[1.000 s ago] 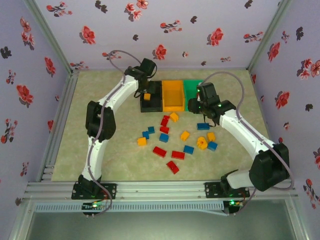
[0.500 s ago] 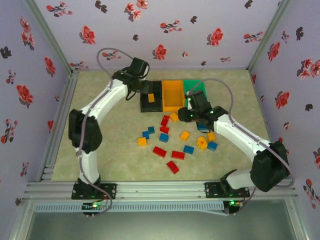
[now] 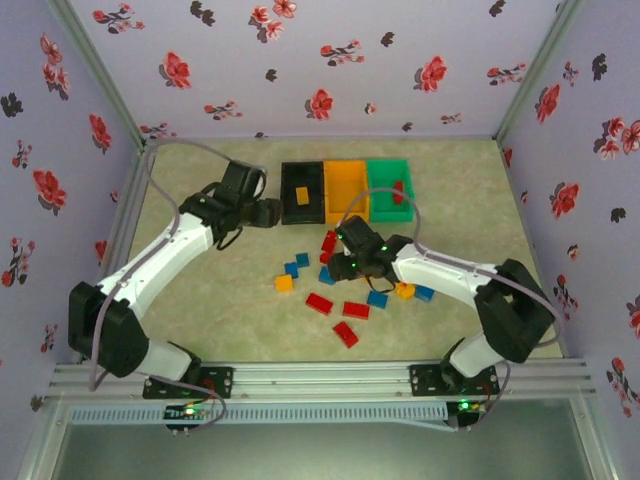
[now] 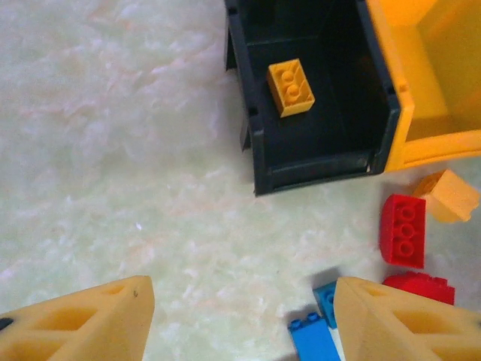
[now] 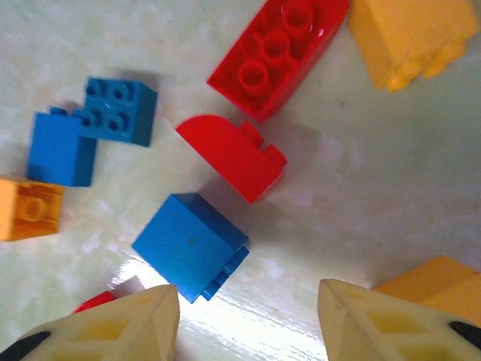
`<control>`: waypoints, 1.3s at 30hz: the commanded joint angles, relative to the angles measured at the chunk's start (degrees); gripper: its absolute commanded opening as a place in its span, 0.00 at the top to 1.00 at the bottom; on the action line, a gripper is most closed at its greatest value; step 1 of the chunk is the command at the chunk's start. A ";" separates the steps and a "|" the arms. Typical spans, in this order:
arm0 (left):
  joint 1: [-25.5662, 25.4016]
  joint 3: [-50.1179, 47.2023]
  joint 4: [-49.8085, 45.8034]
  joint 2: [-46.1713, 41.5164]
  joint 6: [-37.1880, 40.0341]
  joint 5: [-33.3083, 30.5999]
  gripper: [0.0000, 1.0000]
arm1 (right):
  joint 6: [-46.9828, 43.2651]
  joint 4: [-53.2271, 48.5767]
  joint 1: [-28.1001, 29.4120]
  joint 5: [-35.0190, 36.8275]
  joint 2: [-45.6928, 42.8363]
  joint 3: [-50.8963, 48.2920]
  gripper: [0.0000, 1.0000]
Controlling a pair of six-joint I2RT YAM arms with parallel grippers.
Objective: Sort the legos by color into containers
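Note:
Three containers stand in a row at the back: black (image 3: 302,205), orange (image 3: 346,190), green (image 3: 388,210). A yellow lego (image 4: 291,87) lies in the black bin (image 4: 259,162); a red one (image 3: 398,190) lies in the green bin. Red, blue and yellow legos are scattered on the mat. My left gripper (image 3: 268,212) hovers left of the black bin, open and empty (image 4: 240,323). My right gripper (image 3: 345,262) hangs low over the pile, open (image 5: 248,323), with a blue lego (image 5: 192,242) just ahead of its left finger.
Near the right gripper lie a rounded red piece (image 5: 233,156), a long red brick (image 5: 278,53), yellow bricks (image 5: 409,34) and three blue ones (image 5: 116,109). Red bricks (image 3: 345,334) sit nearer the front. Flowered walls enclose the mat on three sides.
The left gripper drew back from above the black bin toward the left, leaving the yellow lego inside. The right gripper came from the green bin down to the pile. Both opened wider.

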 commanded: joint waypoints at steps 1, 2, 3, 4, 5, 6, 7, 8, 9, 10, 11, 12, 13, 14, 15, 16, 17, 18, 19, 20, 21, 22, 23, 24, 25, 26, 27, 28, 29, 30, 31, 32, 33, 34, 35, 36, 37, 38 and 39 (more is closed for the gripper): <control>-1.36 -5.44 1.35 -5.82 -3.89 -2.08 0.34 | 6.24 2.34 0.59 1.79 3.80 1.73 0.45; -1.53 -6.90 1.75 -7.32 -4.44 -2.00 0.33 | 8.05 1.46 0.90 2.74 5.09 3.14 0.45; -1.74 -8.35 1.87 -8.89 -4.86 -1.99 0.33 | 9.89 0.49 1.35 3.57 6.71 4.86 0.44; -1.80 -9.34 1.75 -9.95 -5.19 -1.99 0.33 | 11.22 -0.34 1.92 4.56 7.89 6.40 0.44; -1.81 -10.18 1.47 -11.11 -5.42 -2.08 0.33 | 13.18 -1.78 2.97 6.88 8.99 8.07 0.43; -1.81 -10.81 1.27 -11.99 -5.58 -2.06 0.32 | 14.57 -2.73 4.11 8.76 9.95 9.42 0.40; -1.80 -11.12 1.10 -12.50 -5.37 -2.01 0.32 | 16.39 -3.41 4.90 10.56 10.83 10.42 0.38; -1.80 -11.18 0.88 -12.66 -5.21 -1.87 0.32 | 17.67 -3.59 5.65 11.89 11.26 10.87 0.36; -1.81 -10.99 0.59 -12.65 -4.92 -1.90 0.32 | 19.40 -4.06 6.29 13.13 12.00 11.33 0.34; -1.82 -10.74 0.19 -12.42 -4.52 -1.90 0.32 | 20.96 -4.54 6.69 14.24 12.57 11.63 0.32; -1.81 -10.59 -0.07 -12.13 -4.19 -1.91 0.32 | 22.33 -4.90 6.97 14.99 13.10 11.69 0.32; -1.81 -10.46 -0.30 -11.89 -3.95 -1.90 0.31 | 23.40 -5.18 7.52 15.76 13.39 11.72 0.31; -1.83 -10.45 -0.33 -11.90 -3.75 -1.91 0.31 | 24.15 -5.28 8.02 16.50 13.51 11.62 0.31; -1.81 -10.64 -0.34 -11.76 -3.46 -1.90 0.31 | 24.89 -5.28 8.66 17.56 13.40 11.57 0.30; -1.87 -10.71 -0.27 -11.78 -3.39 -1.90 0.32 | 25.51 -5.37 9.28 18.37 13.14 11.48 0.29; -1.87 -10.80 -0.24 -11.76 -3.29 -1.91 0.32 | 26.00 -5.39 9.70 18.39 12.90 11.45 0.29; -1.81 -10.80 -0.16 -11.81 -3.26 -1.82 0.32 | 26.40 -5.66 10.02 20.19 12.94 11.57 0.29; -1.81 -10.73 -0.26 -11.73 -3.22 -1.74 0.32 | 26.80 -6.09 10.19 20.56 12.99 11.80 0.30; -1.88 -10.65 -0.27 -11.76 -3.03 -1.63 0.31 | 26.95 -6.33 10.38 20.66 13.11 12.06 0.30; -1.84 -10.63 -0.25 -11.73 -2.93 -1.64 0.32 | 26.93 -6.50 10.41 20.66 13.30 12.18 0.31; -1.87 -10.63 -0.25 -11.90 -2.87 -1.62 0.32 | 26.97 -6.68 10.40 20.46 13.71 12.44 0.34; -1.87 -10.63 -0.24 -11.87 -2.82 -1.64 0.32 | 26.85 -6.76 10.39 19.98 14.10 12.76 0.36; -1.81 -10.63 -0.24 -11.89 -2.85 -1.66 0.32 | 26.76 -6.69 10.43 19.62 14.34 12.93 0.37; -1.82 -10.63 -0.15 -11.82 -2.86 -1.66 0.31 | 26.75 -6.56 10.37 19.17 14.71 13.16 0.38; -1.80 -10.71 -0.06 -11.79 -2.88 -1.51 0.31 | 26.75 -6.17 10.40 19.08 15.03 13.32 0.38; -1.84 -10.80 -0.08 -11.76 -3.02 -1.47 0.32 | 26.82 -5.85 10.40 18.29 15.21 13.39 0.39; -1.80 -10.81 -0.07 -11.75 -3.04 -1.47 0.31 | 26.92 -5.36 10.48 17.14 15.46 13.46 0.39; -1.85 -10.89 -0.06 -11.80 -3.10 -1.47 0.31 | 26.93 -4.89 10.49 16.77 15.65 13.61 0.39; -1.81 -10.89 -0.11 -11.74 -3.13 -1.47 0.31 | 27.08 -4.63 10.48 16.54 15.86 13.64 0.39; -1.80 -10.89 -0.07 -11.67 -3.17 -1.47 0.32 | 27.11 -4.33 10.51 16.28 16.02 13.71 0.39; -1.84 -10.89 -0.06 -11.65 -3.18 -1.42 0.32 | 27.17 -3.99 10.45 16.02 16.25 13.74 0.39; -1.83 -10.91 -0.21 -11.65 -3.21 -1.38 0.32 | 27.28 -3.88 10.48 15.86 16.50 13.76 0.40; -1.84 -10.87 -0.15 -11.65 -3.17 -1.38 0.31 | 27.37 -3.58 10.52 15.59 16.66 13.76 0.40; -1.81 -10.89 -0.17 -11.69 -3.15 -1.39 0.32 | 27.37 -3.25 10.53 15.25 16.87 13.76 0.40; -1.81 -10.89 -0.16 -11.69 -3.13 -1.38 0.32 | 27.41 -2.96 10.55 14.99 17.13 13.72 0.40; -1.88 -10.89 -0.23 -11.69 -3.13 -1.36 0.32 | 27.53 -2.66 10.53 14.64 17.39 13.73 0.41; -1.81 -10.78 -0.24 -11.66 -3.18 -1.38 0.32 | 27.59 -2.39 10.68 14.36 17.64 13.77 0.41; -1.84 -10.82 -0.31 -11.68 -3.21 -1.38 0.31 | 27.66 -2.27 10.65 14.20 17.87 13.81 0.41; -1.87 -10.88 -0.34 -11.70 -3.21 -1.37 0.32 | 27.72 -1.97 10.73 14.06 18.14 13.95 0.42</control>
